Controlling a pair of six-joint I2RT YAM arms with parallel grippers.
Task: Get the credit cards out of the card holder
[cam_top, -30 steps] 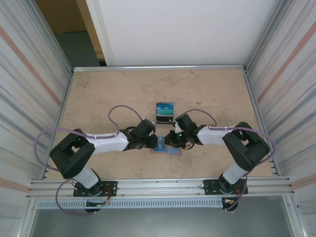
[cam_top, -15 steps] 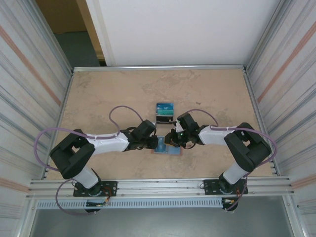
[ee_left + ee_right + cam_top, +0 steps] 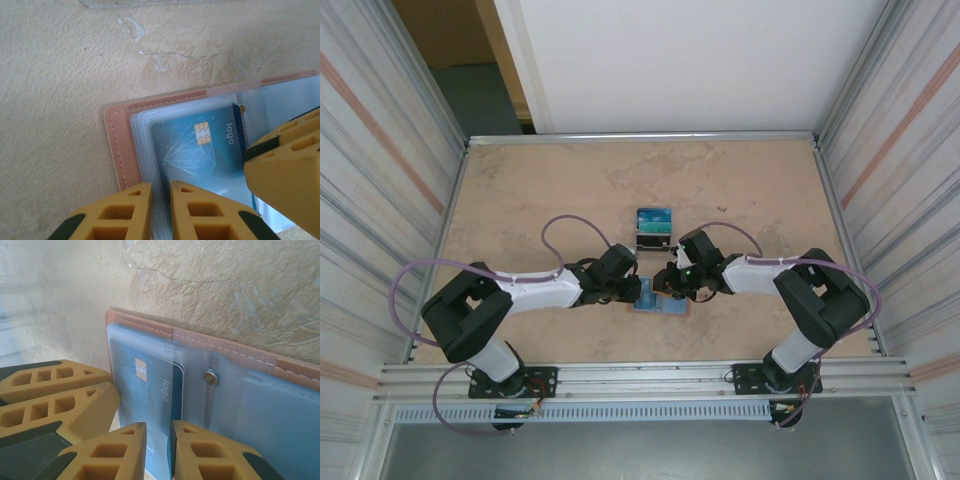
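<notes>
The card holder (image 3: pixel 672 305) lies open on the table between my two arms, tan edge (image 3: pixel 117 150) outward and clear sleeves up. A blue credit card (image 3: pixel 200 150) with a gold chip and the word "logo" sits in the left sleeve, its dark right edge (image 3: pixel 178 390) sticking out of the pocket. My left gripper (image 3: pixel 161 186) is nearly shut over the sleeves' outer edge. My right gripper (image 3: pixel 158 425) is down on the card's near end, jaws a narrow slit apart with the card between them. Both grippers (image 3: pixel 632 290) (image 3: pixel 665 283) meet over the holder.
A small clear stand (image 3: pixel 653 222) holding a teal card is just beyond the holder. A metal snap (image 3: pixel 210 378) marks the holder's spine. Metal rails and ribbed walls border the tan table (image 3: pixel 540 200) on both sides.
The right wrist has edged slightly to the right, and its jaws have parted a touch. The left arm and the card holder have shifted slightly to the right.
</notes>
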